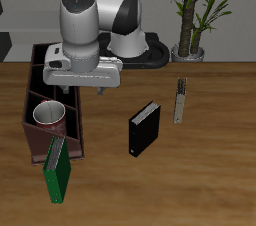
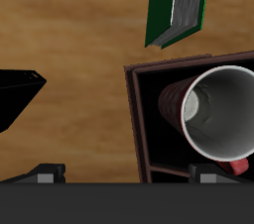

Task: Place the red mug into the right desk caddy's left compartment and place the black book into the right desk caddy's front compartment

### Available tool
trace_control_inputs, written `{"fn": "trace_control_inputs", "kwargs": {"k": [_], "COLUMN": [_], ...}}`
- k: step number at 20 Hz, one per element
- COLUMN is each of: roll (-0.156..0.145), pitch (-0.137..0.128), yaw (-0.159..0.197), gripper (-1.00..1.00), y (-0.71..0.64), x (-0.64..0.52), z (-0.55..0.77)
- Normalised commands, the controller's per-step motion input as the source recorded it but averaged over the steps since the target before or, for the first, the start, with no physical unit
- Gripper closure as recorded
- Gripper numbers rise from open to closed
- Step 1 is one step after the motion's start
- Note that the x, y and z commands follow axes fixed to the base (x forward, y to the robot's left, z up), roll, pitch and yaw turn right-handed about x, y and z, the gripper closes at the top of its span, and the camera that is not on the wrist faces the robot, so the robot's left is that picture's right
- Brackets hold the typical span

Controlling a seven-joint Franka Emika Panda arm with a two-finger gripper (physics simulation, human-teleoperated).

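Standing inside the right desk caddy (image 1: 40, 95), in a section toward the end nearer the table's front edge, is one red mug (image 1: 48, 116), upright, its light grey inside facing up; which compartment that is by name cannot be told from the exterior view. One black book (image 1: 145, 128) stands on edge on the wooden table (image 1: 200, 180), well apart from the caddy and untouched. One green book (image 1: 57, 170) stands upright just in front of the caddy. A thin upright book with a pale patterned cover (image 1: 180, 101) stands farther back, near a potted plant (image 1: 192, 10), so three books in all. The single gripper (image 1: 90, 88) hangs above the caddy's edge beside the mug, with nothing between its fingers; how wide they stand cannot be told from here. From the wrist view, the red mug (image 2: 213, 109) again shows within the caddy's (image 2: 134, 119) dark walls, lying close against one wall, its mouth wide to the camera. The green book (image 2: 177, 8) rests just outside the caddy, its white page edge visible. The black book (image 2: 18, 99) appears as a dark wedge apart from the caddy. Only dark finger bases show at the frame's edge, so the spread stays unclear.
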Motion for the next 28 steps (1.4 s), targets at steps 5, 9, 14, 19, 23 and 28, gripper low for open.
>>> {"fn": "trace_control_inputs", "kwargs": {"k": [5,9,14,19,23,28], "roll": [-0.036,-0.029,0.0,0.021,0.028,0.015], "pitch": [-0.035,-0.046,-0.05,-0.047,-0.005,-0.025], "yaw": [0.004,-0.02,-0.04,-0.061,-0.044,-0.053], "gripper": [-1.0,-1.0,-1.0,-1.0,-1.0,-1.0], "y": [0.16,0.39,0.34,0.43,0.42,0.35], "x": [-0.05,-0.02,0.01,-0.01,0.1,0.13], "z": [0.19,0.24,0.22,0.19,-0.1,-0.13]}}
